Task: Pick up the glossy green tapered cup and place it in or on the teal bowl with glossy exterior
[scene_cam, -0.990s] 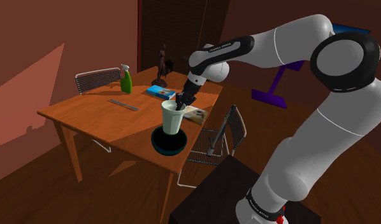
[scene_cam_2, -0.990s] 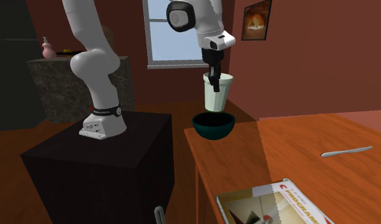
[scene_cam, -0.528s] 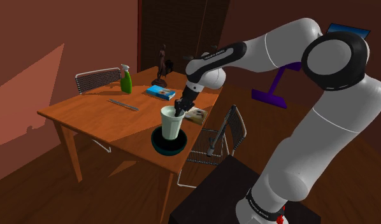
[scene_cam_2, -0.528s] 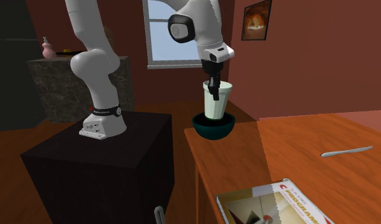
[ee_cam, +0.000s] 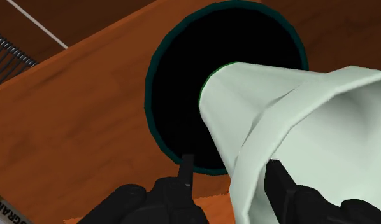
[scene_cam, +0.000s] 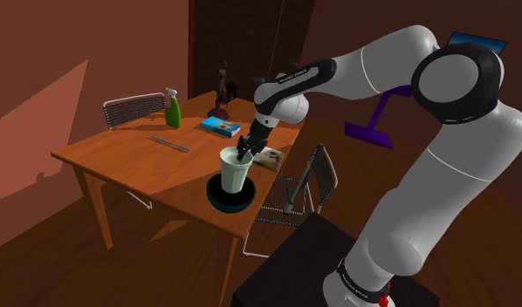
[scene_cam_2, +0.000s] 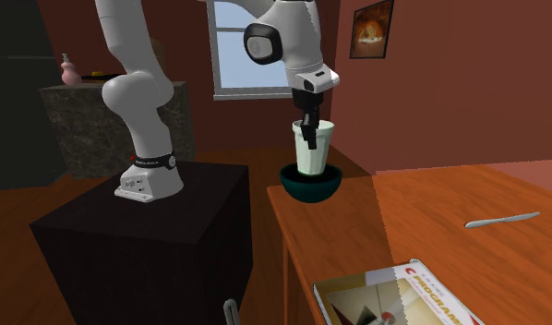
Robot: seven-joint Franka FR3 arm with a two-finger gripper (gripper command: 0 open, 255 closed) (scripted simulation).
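The pale green tapered cup [scene_cam: 235, 171] [scene_cam_2: 313, 150] [ee_cam: 278, 108] stands upright in the dark teal bowl [scene_cam: 218, 200] [scene_cam_2: 309, 188] [ee_cam: 147, 89] near the table's corner closest to the stand. My gripper [scene_cam: 244, 150] [scene_cam_2: 308, 130] [ee_cam: 234, 167] is at the cup's rim, one finger inside and one outside. In the wrist view the outer finger stands clear of the cup wall, so the gripper is open and the cup rests on its own.
The wooden table [scene_cam: 128, 159] also carries a green spray bottle [scene_cam: 173, 109], a blue book [scene_cam: 220, 126], a silver table knife and a magazine [scene_cam: 270, 157] [scene_cam_2: 394, 295]. A wire chair [scene_cam: 305, 185] stands between table and stand [scene_cam: 294, 262]. Another chair [scene_cam: 133, 108] is behind the table.
The cup has come down from above the bowl and now sits in it. The gripper followed it down and shifted slightly at the rim.
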